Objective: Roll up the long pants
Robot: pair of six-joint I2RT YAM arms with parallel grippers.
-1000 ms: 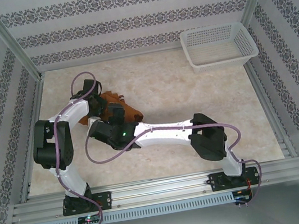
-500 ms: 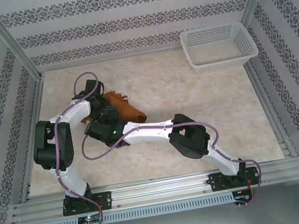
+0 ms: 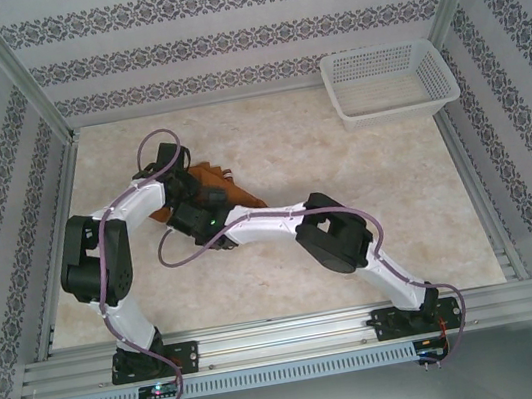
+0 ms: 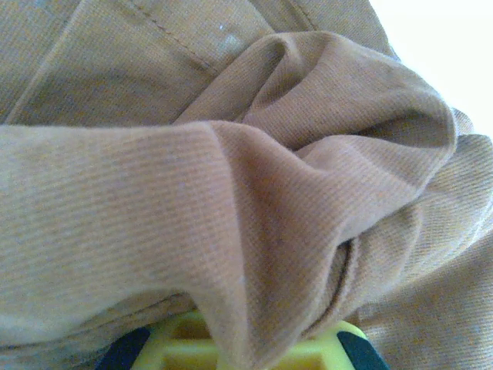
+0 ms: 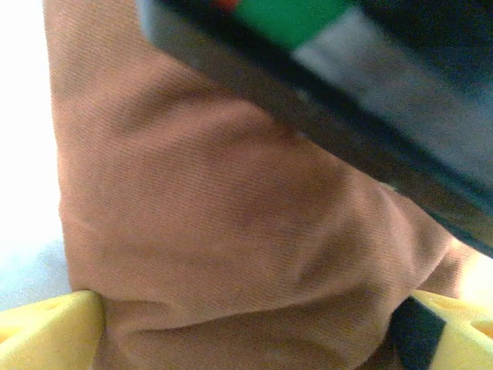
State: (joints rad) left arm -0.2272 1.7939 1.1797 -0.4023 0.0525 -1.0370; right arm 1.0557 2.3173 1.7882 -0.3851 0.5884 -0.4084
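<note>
The long pants [image 3: 232, 191] lie as a bunched rust-brown bundle on the left half of the table, mostly hidden under both wrists. My left gripper [image 3: 186, 186] sits on the bundle's far left side; in the left wrist view a fold of the pants [image 4: 231, 193] is pinched at the left gripper [image 4: 254, 351], which is shut on it. My right gripper [image 3: 211, 213] presses in from the near side. In the right wrist view the pants [image 5: 216, 231] fill the gap of the right gripper [image 5: 246, 331], whose yellow fingers [image 5: 46, 324] stand wide apart at the frame's edges.
A white plastic basket [image 3: 389, 79] stands at the far right corner. The marbled tabletop [image 3: 341, 162] stretches between it and the bundle. The left arm's dark housing [image 5: 370, 92] hangs close over the cloth in the right wrist view. Metal rails [image 3: 288, 338] edge the near side.
My right arm has lowered its gripper into the bundle. The left wrist has shifted slightly right with the cloth in it, and the bundle has tightened.
</note>
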